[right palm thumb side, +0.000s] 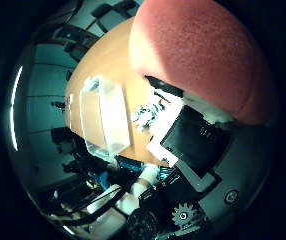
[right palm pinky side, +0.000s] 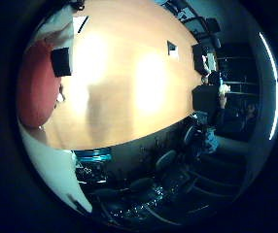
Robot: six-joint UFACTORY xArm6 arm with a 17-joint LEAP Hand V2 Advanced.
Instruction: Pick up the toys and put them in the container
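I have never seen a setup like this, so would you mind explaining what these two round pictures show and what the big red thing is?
Both pictures come from small wide-angle cameras set in the palm of a robot hand on an arm: one sits at the thumb side, the other at the little finger side. The white and black parts and the gear at the edges are the hand's own body and fingers.

The big red thing is a soft-looking red toy. It fills much of the thumb side view, so it is close against the palm, and the hand seems to be holding it, though the grip itself is mostly hidden.

Below is a wooden table. On it stands a clear plastic container, which looks empty, where the toys should go. Chairs and room clutter surround the table.
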